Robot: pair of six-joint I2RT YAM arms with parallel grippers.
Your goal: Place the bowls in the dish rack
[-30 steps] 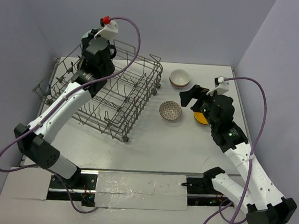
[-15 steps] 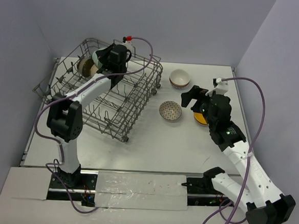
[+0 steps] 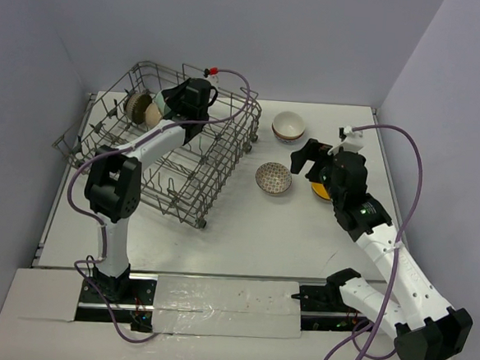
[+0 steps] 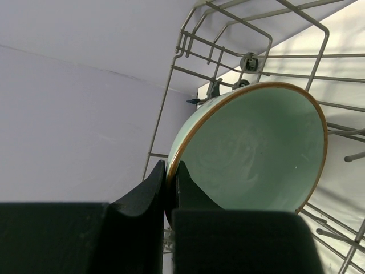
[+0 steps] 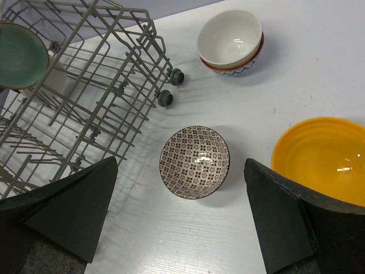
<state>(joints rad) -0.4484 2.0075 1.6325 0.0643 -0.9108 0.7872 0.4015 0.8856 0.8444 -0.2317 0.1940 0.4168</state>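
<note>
Where the rack (image 3: 187, 172) reaches its far left corner, we see the left gripper (image 4: 170, 172) clenched on the rim of a green bowl (image 4: 256, 148). The bowl is held on edge among the wires, just beside a brown bowl (image 3: 136, 104) standing there. Tines and the rack's wall crowd close around it. Our right gripper (image 3: 307, 157) hangs released over the table (image 3: 245, 230), its fingers (image 5: 68, 211) spread to either side of a patterned bowl (image 5: 194, 162). An orange bowl (image 5: 322, 160) lies near that one. A white bowl (image 5: 230, 37), stacked in another, sits near the rack's wheels (image 5: 175, 76).
</note>
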